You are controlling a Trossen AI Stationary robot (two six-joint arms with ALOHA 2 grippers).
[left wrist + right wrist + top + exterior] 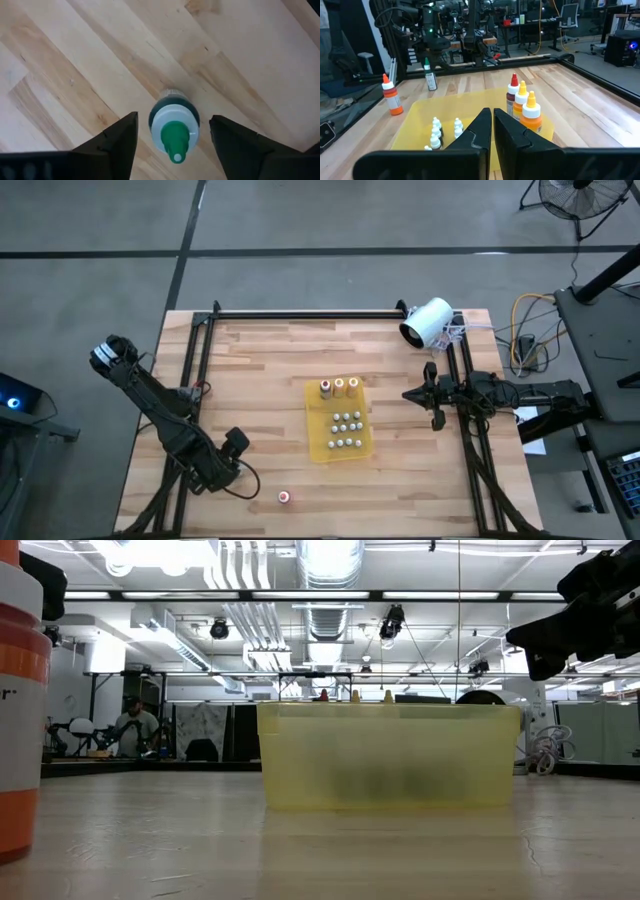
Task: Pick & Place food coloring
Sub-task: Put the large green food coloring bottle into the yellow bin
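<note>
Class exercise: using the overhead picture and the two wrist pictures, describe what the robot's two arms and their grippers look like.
Both arms are dark, jointed and slender. The left arm has a pale patch at its base end and a thin cable looping near the left gripper. The left gripper's fingers are black, flat-faced wedges. The right gripper has two matt black tapering fingers.

Green-capped food coloring bottle (174, 129) upright on table.

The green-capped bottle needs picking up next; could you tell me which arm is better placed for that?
Left. Its open gripper straddles the green-capped bottle, fingers either side. The right gripper is shut and waits at the table's far side.
</note>
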